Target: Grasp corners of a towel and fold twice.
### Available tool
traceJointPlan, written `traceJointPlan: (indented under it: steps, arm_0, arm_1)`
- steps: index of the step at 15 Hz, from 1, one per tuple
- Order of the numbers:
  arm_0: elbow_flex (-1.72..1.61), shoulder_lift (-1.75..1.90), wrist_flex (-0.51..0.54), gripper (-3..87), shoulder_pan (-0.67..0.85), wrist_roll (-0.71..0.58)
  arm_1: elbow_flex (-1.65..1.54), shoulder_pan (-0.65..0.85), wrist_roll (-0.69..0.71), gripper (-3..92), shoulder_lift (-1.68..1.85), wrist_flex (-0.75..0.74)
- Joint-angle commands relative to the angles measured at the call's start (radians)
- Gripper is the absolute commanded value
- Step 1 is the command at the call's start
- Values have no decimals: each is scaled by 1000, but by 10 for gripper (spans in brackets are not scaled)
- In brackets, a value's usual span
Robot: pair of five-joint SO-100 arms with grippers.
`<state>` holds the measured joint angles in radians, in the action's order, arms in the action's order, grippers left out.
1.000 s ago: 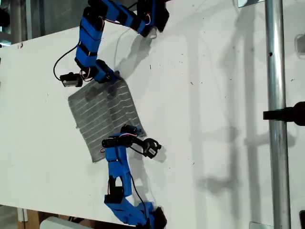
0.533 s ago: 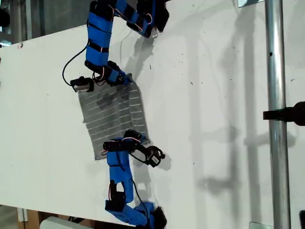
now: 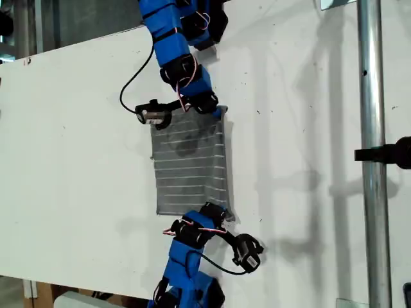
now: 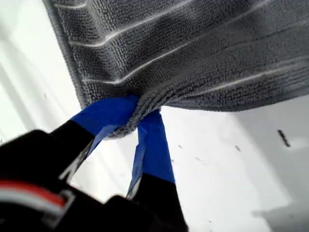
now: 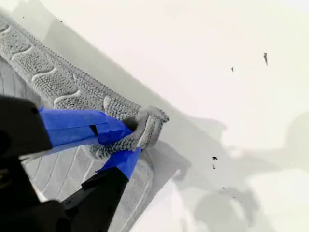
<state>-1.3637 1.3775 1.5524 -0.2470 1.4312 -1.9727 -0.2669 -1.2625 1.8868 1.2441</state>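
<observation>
The grey white-striped towel [image 3: 189,167] lies on the white table [image 3: 308,96], stretched between two blue arms. My first gripper [image 3: 217,212], on the arm at the exterior view's bottom, is shut on the towel's near right corner [image 4: 145,104]; its wrist view shows the cloth [image 4: 193,48] bunched between the blue fingers [image 4: 152,140]. My second gripper [image 3: 215,110], on the arm at the exterior view's top, is shut on the far right corner [image 5: 152,121], where the towel's edge [image 5: 72,87] is pinched. Both gripped corners look raised off the table.
A vertical metal pole [image 3: 369,154] with a black clamp [image 3: 388,154] stands at the exterior view's right. The table's edge [image 3: 64,48] runs along the upper left of that view. Small dark specks [image 3: 259,112] mark the table.
Both arms have swung toward the exterior view's right, dragging the towel with them. The towel has turned from a slanted lie to a squarer one.
</observation>
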Motion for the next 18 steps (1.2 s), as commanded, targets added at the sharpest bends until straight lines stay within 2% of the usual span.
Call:
traceJointPlan:
  steps: [1,3,6,7,11,13,15,18]
  arm_0:
    - [-25,64,-3,-27,-78,49]
    - [-52,98,-3,-27,-34,12]
    - [-179,210,-6,-27,160,-120]
    - [-233,252,-23,-27,247,-184]
    - [-305,273,-109,-26,627,-535]
    - [-241,272,-127,-26,779,-653]
    - [-160,270,-115,-26,885,-744]
    - [-55,276,-60,-26,956,-785]
  arm_1:
    - [86,-94,-32,-2,-51,-23]
    - [97,-9,28,-2,-51,0]
    - [64,206,158,-2,6,58]
    - [25,310,210,-2,38,58]
    - [-12,775,569,-2,100,-34]
    - [31,934,721,-2,81,-97]
    - [121,1029,821,-2,64,-114]
    - [238,1083,888,-2,38,-110]
